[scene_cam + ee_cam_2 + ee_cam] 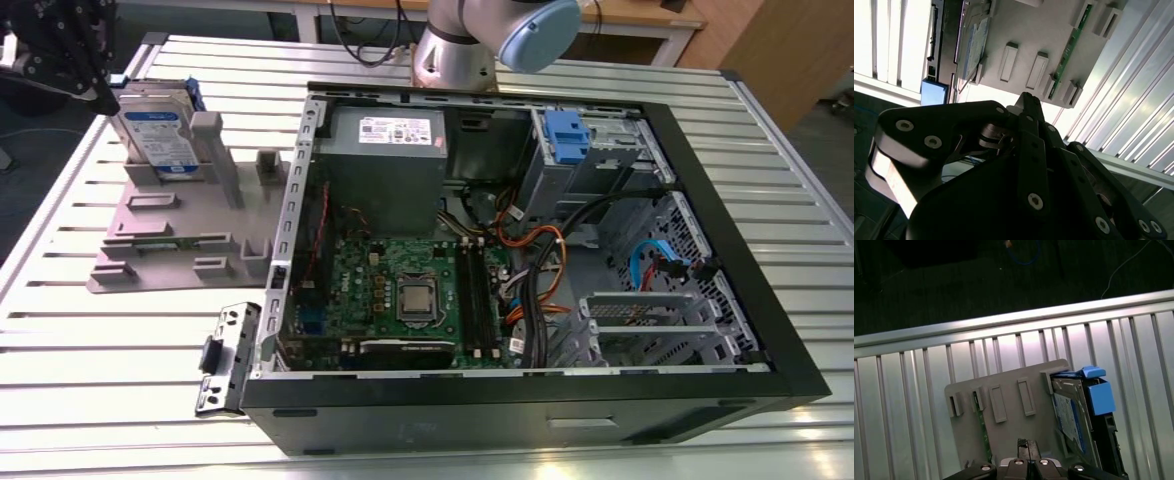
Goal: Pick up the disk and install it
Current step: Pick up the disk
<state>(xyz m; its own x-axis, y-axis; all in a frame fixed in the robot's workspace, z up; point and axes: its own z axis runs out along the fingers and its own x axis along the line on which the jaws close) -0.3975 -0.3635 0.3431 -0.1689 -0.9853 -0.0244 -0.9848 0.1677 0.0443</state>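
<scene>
— Start at the exterior view's left. Where is the gripper (1024, 444)?
— Over the far left corner of the table (94, 350), just beside the disk (154, 135). Its fingers are drawn together (in the first wrist view the tips meet) and there is nothing between them.
— And the disk itself?
— It stands upright on its edge in the grey stand (160, 240) at that same corner, with its label toward the exterior camera.
— Further right?
— The open computer case (741, 260) lies on its side over the table's middle and right part. Its motherboard (400, 285) is showing, and a blue plastic carrier (567, 135) sits in its far bay.
</scene>
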